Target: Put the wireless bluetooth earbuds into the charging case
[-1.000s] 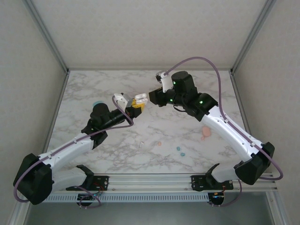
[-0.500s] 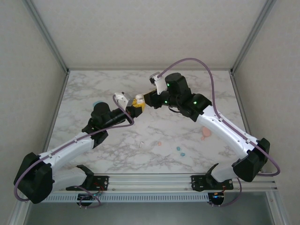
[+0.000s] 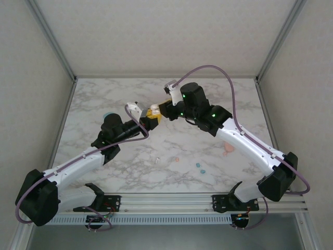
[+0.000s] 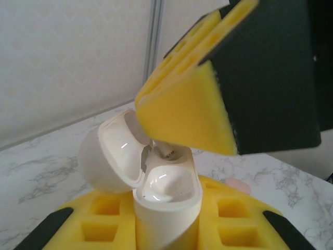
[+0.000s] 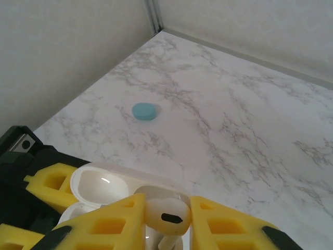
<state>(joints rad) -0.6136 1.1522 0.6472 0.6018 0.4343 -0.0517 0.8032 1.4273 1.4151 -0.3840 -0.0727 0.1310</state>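
I count three cases: a white case [image 4: 167, 200], a teal case [image 5: 144, 111] and a pink case [image 3: 228, 147]. I make five earbuds: two white earbuds [image 5: 165, 211], one orange earbud [image 3: 176, 159], two teal earbuds [image 3: 197, 165]

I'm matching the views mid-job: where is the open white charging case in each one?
Top external: charging case mid-table, where the two arms meet.
Left wrist: bottom centre, lid open leftward.
Right wrist: lower left, beside the white earbud.
Shared landmark: left gripper, its yellow pads clamping the case.
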